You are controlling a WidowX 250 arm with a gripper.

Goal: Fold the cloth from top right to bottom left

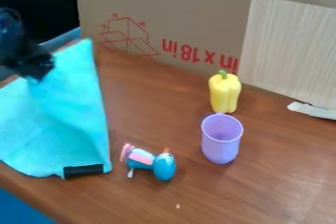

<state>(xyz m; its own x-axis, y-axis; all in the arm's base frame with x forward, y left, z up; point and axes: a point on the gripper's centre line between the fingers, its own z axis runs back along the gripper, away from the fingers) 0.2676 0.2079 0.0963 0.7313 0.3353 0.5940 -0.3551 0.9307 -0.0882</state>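
**Turquoise cloth (pixel 69 120) covers table's (pixel 157 105) left end**

The frame's left edge crops the cloth and the black arm (pixel 10 26). At upper left, the dark gripper (pixel 41 67) angles downward, hiding part of the cloth; its jaws are nearly closed, but whether they are holding fabric cannot be told. A blue toy (pixel 164 166) lies at lower center.

Finding room to pass right of the purple cup (pixel 221 147); meeting a yellow pepper (pixel 225 94) just behind it, a blue toy (pixel 164 167) front-left, cardboard (pixel 177 7) farther back.
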